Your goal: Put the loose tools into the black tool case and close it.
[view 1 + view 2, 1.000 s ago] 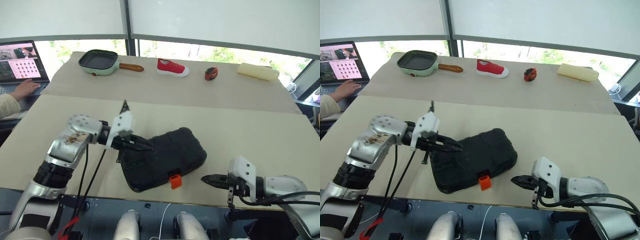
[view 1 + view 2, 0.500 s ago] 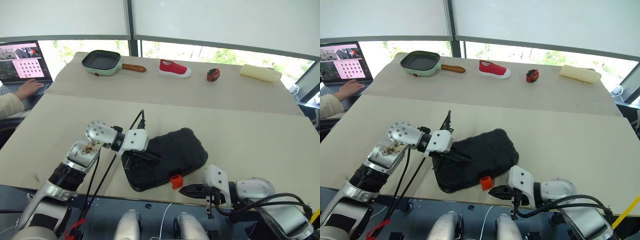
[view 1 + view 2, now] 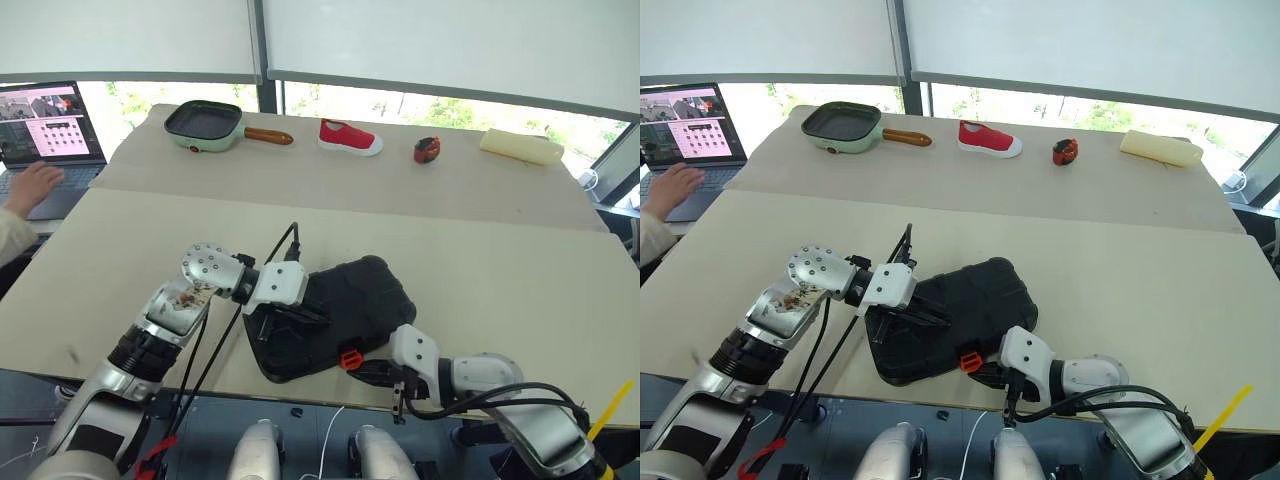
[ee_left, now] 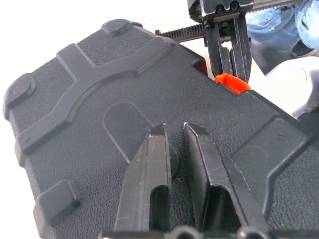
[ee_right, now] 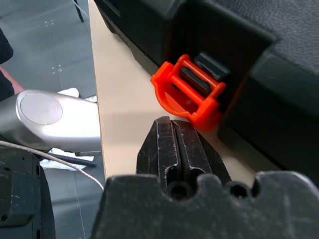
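You have the black tool case (image 3: 330,315) lying closed near the near edge of the tabletop (image 3: 500,270), set at an angle. It is moulded plastic with a fine pebbled grain, rounded corners, raised ribs and small blocky feet on its lid. Its small orange latch (image 5: 189,92), a glossy open frame with a rounded tab, sticks out from the near edge and looks unfastened.

Your left end effector (image 4: 174,144) rests its two black fingers on the lid, slightly parted and holding nothing. Your right end effector (image 5: 178,144) has its fingers pressed fully together, empty, with the tips right at the latch.

Along the far side you can see a green square frying pan (image 3: 205,122) with a wooden handle, a red shoe (image 3: 348,137) and a small red-and-black gadget (image 3: 426,149).
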